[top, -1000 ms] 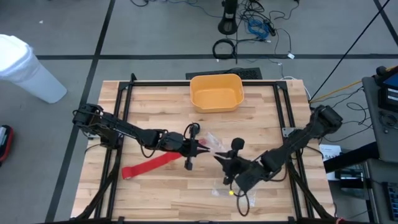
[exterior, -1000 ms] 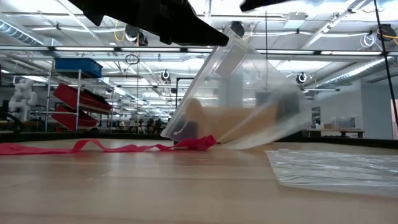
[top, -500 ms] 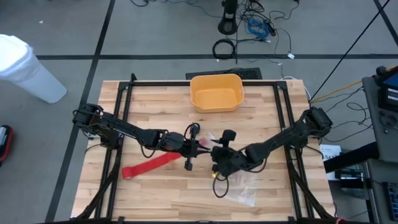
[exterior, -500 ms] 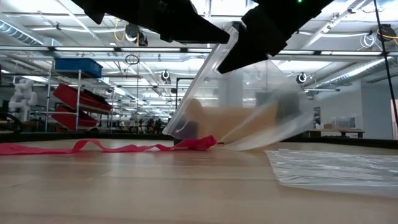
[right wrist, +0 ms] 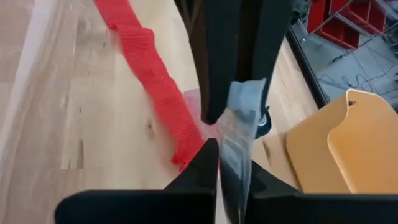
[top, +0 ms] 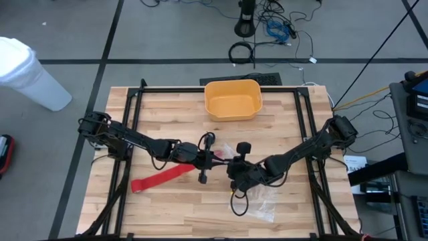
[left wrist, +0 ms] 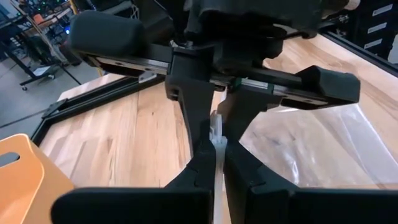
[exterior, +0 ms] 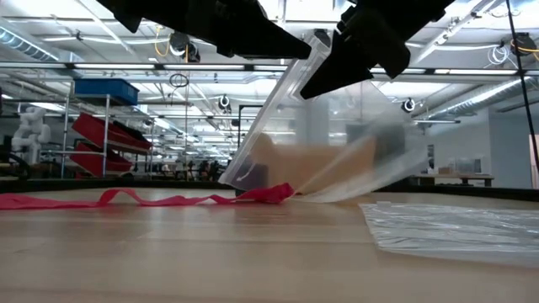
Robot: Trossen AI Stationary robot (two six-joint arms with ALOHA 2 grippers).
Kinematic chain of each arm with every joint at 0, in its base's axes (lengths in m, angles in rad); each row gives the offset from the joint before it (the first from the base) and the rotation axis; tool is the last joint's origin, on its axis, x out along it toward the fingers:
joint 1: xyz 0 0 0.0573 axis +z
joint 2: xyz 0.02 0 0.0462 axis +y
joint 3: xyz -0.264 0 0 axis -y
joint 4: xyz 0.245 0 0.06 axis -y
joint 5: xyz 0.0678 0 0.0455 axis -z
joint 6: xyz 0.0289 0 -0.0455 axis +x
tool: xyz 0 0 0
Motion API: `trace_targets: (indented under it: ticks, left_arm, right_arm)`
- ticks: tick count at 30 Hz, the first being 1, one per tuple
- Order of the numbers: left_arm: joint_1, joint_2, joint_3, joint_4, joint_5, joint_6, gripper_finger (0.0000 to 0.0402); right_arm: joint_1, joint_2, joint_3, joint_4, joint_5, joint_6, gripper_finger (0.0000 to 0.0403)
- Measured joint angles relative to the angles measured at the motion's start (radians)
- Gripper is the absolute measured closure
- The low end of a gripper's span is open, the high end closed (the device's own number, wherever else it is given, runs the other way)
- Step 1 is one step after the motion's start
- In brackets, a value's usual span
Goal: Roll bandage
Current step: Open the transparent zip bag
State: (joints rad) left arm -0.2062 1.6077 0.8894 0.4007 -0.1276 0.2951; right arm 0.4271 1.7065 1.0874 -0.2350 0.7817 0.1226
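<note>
High view: right gripper [top: 232, 165] has swung in from the table's right side and clamped shut on the clear plastic bag [exterior: 337, 143], opposite the left gripper [top: 215, 154], also pinched on the bag. Bandage [top: 160, 178] lies flat beside the bag, unrolled; rolling looks not yet begun

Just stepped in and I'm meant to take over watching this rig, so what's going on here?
Both arms meet mid-table over a clear crinkled plastic bag. The left tool and the right tool are each shut on the bag's upper edge, holding it up off the wood. A bright red fabric bandage lies flat on the table, one end reaching to the bag's mouth; it is not rolled at all yet. An orange plastic bin sits at the table's far edge, untouched.
</note>
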Motion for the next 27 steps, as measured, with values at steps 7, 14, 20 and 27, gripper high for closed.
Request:
trace_targets:
  ticks: [7,14,20,27]
  left_arm:
    - [0.001,0.000,0.001,0.004,-0.028,-0.033,0.0382]
    - [0.003,0.000,0.001,0.000,-0.042,-0.053,0.0382]
    - [0.003,0.000,0.001,-0.012,-0.115,-0.053,0.0376]
    - [0.005,0.000,0.001,-0.033,-0.174,-0.046,0.0374]
  right_arm:
    - [0.041,0.000,0.000,0.027,0.192,-0.016,0.0403]
    - [0.102,0.001,0.000,0.038,0.366,-0.029,0.0403]
    - [0.128,0.001,0.000,0.046,0.404,-0.030,0.0403]
    - [0.132,-0.007,0.000,0.048,0.393,-0.015,0.0403]
